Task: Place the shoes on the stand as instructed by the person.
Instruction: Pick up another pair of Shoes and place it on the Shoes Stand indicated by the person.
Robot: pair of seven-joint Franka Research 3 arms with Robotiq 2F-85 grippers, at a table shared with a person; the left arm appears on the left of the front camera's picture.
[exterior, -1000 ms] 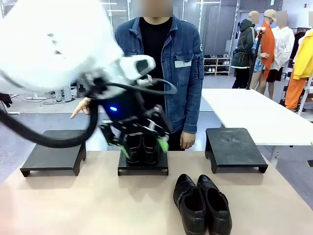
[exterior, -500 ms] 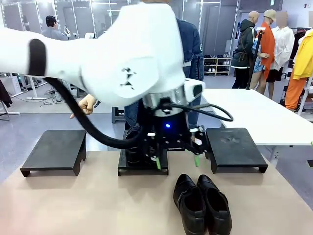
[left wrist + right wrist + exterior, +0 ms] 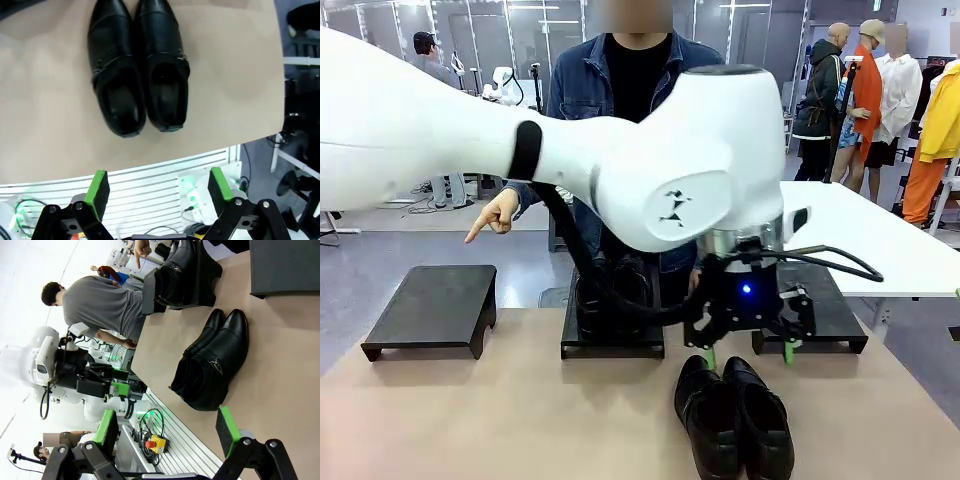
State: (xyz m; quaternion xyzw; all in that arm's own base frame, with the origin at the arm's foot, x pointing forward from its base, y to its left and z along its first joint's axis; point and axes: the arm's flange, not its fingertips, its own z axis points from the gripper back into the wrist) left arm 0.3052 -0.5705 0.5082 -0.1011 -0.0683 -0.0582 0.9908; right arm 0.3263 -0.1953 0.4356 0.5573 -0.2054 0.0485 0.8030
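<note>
One pair of glossy black shoes (image 3: 733, 418) lies on the tan table, toes away from me, right of centre. My left gripper (image 3: 748, 352) hangs open just above their far end; in the left wrist view the same pair (image 3: 137, 65) lies beyond my open left gripper (image 3: 159, 185), nothing between the green pads (image 3: 98, 187). A second pair of shoes (image 3: 610, 292) stands on the middle stand (image 3: 612, 345). The person (image 3: 638, 90) in a denim jacket points a hand (image 3: 492, 216) down toward the left stand (image 3: 432, 308). My right gripper (image 3: 167, 430) is open beside the table, off from the shoes (image 3: 212, 360).
A third black stand (image 3: 825, 310) sits at the right, partly behind my left wrist. The big white left arm (image 3: 520, 150) crosses the middle of the front view. A white table (image 3: 860, 235) and other people stand behind on the right.
My left arm swung right from the middle stand, leaving a pair of shoes there, and now hovers open over the pair on the table. The person's hand keeps pointing left.
</note>
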